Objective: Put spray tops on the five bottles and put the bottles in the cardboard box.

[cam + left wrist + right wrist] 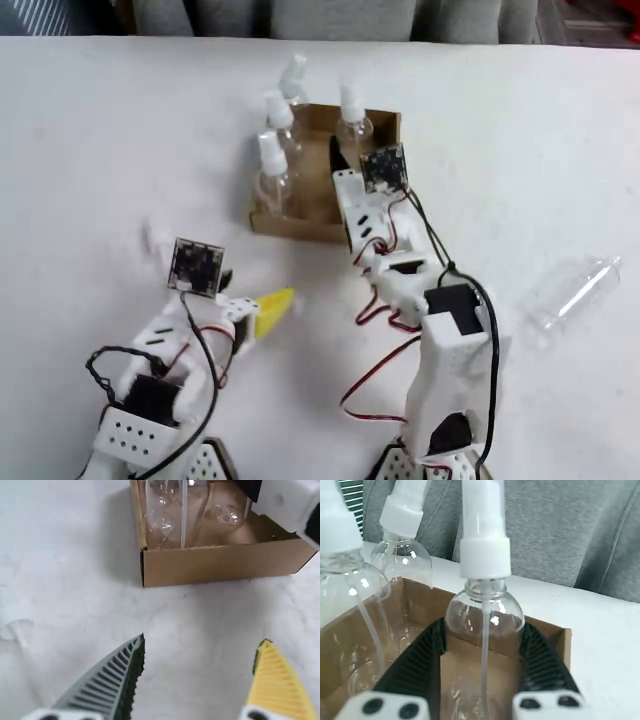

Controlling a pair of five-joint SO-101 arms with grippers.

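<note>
Over the box (290,222), we see the right claw (482,627) clamped on a bottle (485,610) w/ sprayer top (485,555); left claw (202,641) spread wide nr the box; loose bottle (570,290) lies apart.

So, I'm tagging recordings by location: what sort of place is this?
Probably an indoor robot test bench rather than a factory: two small arms on a white table, a cardboard box of spray bottles, and grey fabric, perhaps seating, behind it.
</note>
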